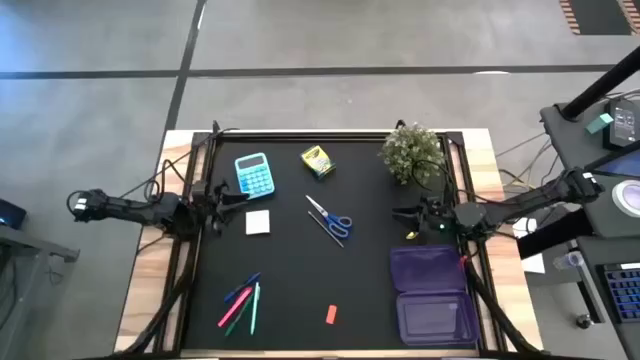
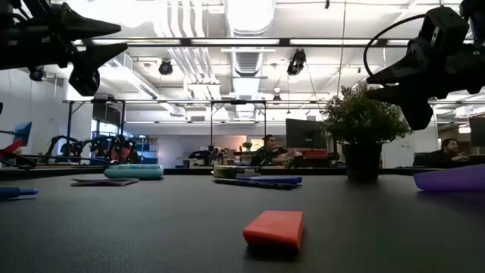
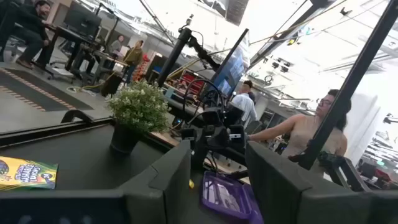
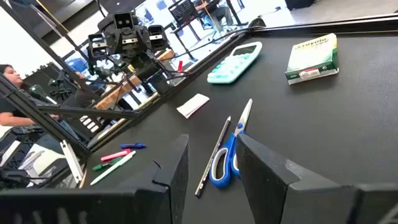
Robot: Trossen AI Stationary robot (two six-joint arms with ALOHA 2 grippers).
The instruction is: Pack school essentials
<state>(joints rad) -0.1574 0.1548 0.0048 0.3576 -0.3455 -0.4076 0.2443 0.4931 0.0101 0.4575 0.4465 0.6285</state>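
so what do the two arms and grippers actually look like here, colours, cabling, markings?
Both arms are dark, near-black, slim jointed links with loose black cables trailing along them. The left gripper and right gripper each end in two blocky, flat-faced dark fingers. A small green light shows by the right wrist. No readable markings are visible.

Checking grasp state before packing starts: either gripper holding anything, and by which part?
Nothing held. Left gripper and right gripper both stand open and empty above the table's sides.
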